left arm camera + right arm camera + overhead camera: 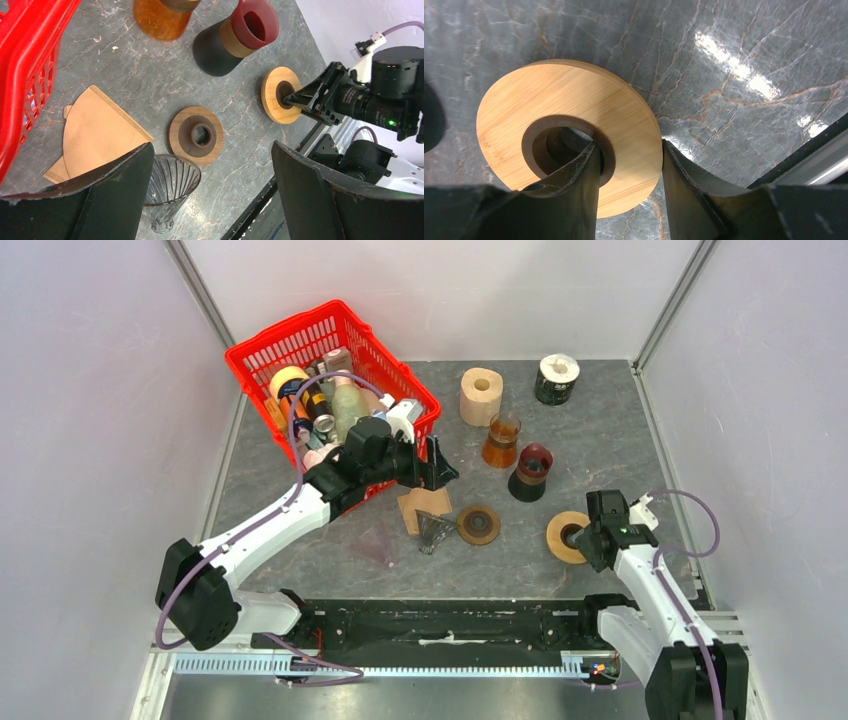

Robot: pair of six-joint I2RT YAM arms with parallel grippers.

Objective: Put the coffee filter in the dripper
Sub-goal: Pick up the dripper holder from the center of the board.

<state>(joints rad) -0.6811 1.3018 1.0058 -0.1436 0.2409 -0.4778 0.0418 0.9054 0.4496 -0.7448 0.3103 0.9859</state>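
Observation:
The tan paper coffee filter [424,508] [100,132] lies flat on the grey table beside the red basket. Just in front of it the ribbed clear glass dripper [433,531] [170,185] lies on its side. My left gripper [438,470] [212,150] hovers open above the two, holding nothing. My right gripper [585,538] [629,150] has one finger in the hole of a light wooden ring [565,536] [280,95] [549,95] and the other against its outer rim, pinching the ring's wall.
A dark wooden ring [478,524] [197,135] lies right of the dripper. Behind stand a black and red cone-shaped vessel [531,472], an amber glass carafe [501,440], a paper roll [481,395] and a dark roll [556,378]. The red basket [260,350] holds several bottles.

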